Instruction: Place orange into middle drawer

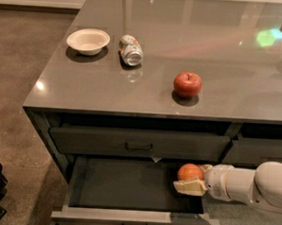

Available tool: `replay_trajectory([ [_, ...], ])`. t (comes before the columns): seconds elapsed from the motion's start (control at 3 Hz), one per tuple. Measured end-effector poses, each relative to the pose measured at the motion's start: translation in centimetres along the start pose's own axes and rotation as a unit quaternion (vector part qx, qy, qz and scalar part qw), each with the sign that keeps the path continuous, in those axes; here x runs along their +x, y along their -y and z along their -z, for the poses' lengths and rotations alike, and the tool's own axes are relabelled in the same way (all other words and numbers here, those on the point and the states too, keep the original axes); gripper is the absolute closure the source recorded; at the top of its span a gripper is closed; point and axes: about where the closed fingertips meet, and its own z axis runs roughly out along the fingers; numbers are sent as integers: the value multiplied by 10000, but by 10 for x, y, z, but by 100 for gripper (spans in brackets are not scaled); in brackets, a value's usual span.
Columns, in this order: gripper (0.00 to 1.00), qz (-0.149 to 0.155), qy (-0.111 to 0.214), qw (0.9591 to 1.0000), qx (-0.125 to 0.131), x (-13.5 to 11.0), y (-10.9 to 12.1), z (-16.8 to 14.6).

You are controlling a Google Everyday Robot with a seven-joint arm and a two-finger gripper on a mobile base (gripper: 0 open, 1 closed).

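At about ten o'clock on the grey worktop [229, 48] sits a shallow white bowl [88, 40], and just beside it, toward three o'clock, a drinks can [131, 50] lies on its side. Below the worktop's front edge the shut upper drawer [139, 143] shows its flat front, and under that the middle drawer [127, 187] stands pulled out toward six o'clock. Its long dark interior runs from nine to three o'clock. Further along the worktop, near centre, a red apple [187, 84] stands upright, well apart from everything below. The orange [190, 172] sits almost straight down from the apple at six o'clock, within the drawer's outline at its three o'clock end. It is clasped at the tip of the tool [190, 180], which comes in from three o'clock on the white arm [251, 184], the only one there is. A pale finger [190, 187] shows under the fruit, which lies on the tool's nine o'clock side, so the tool is clenched on the orange rather than released. Whether the fruit touches the drawer floor I cannot tell. In my judgement the coming move turns on this: the fruit is already over the opening, so letting go calls for little or no further travel, perhaps a slight lowering first so that it does not roll along the drawer's long axis toward nine o'clock.
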Motion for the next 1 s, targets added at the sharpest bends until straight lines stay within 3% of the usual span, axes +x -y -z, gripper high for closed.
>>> replay_trajectory([
  [0.67,100,-108,46,9999,88,6,7,-5],
  [1.0,100,-358,129,9992,-76,29,16,-30],
])
